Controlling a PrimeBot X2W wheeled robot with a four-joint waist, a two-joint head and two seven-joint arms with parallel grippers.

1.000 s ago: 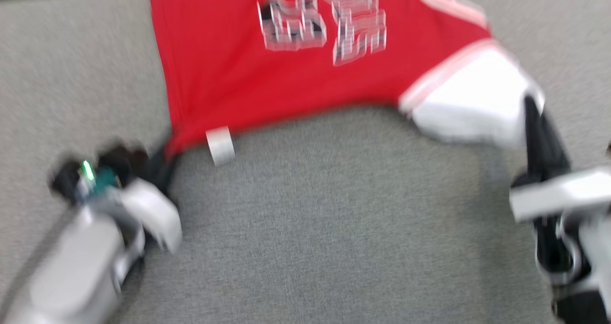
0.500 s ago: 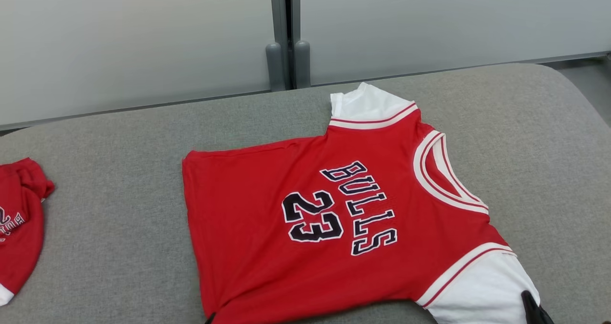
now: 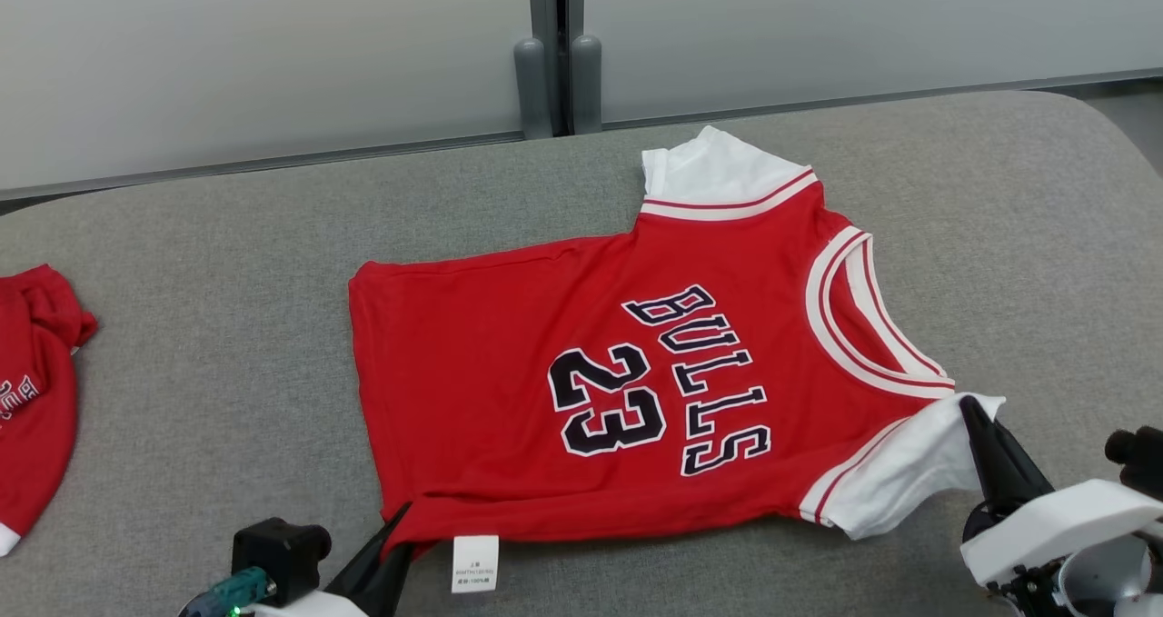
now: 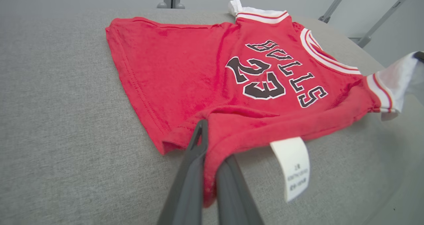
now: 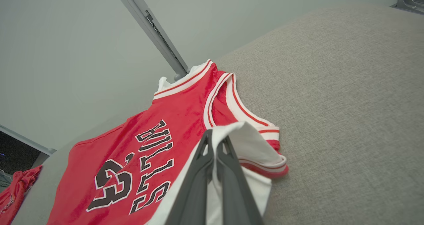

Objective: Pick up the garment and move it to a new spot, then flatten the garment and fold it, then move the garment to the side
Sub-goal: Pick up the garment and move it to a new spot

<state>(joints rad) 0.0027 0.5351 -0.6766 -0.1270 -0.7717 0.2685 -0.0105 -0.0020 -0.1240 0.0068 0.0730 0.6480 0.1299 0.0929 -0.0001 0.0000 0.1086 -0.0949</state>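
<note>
The garment (image 3: 563, 363) is a red jersey with white sleeves and black "BULLS 23" lettering, spread on the grey cushioned surface (image 3: 227, 263). My left gripper (image 3: 392, 519) is shut on its near hem corner, beside a white care label (image 3: 475, 562). In the left wrist view the left gripper (image 4: 207, 132) pinches red cloth of the garment (image 4: 205, 69), lifted slightly. My right gripper (image 3: 970, 408) is shut on the near white sleeve (image 3: 899, 472), raising it off the surface. From the right wrist, the right gripper (image 5: 214, 137) pinches white fabric of the garment (image 5: 172, 119).
Another red garment (image 3: 32, 399) lies bunched at the surface's left edge, also seen in the right wrist view (image 5: 16, 188). Pale panels with a grey post (image 3: 554, 54) stand behind. The surface's rounded right corner (image 3: 1090, 135) lies beyond the jersey.
The head camera has swung up and steadied, so the whole jersey shows. Both grippers stay shut on the jersey; the near white sleeve now stands lifted and pulled inward.
</note>
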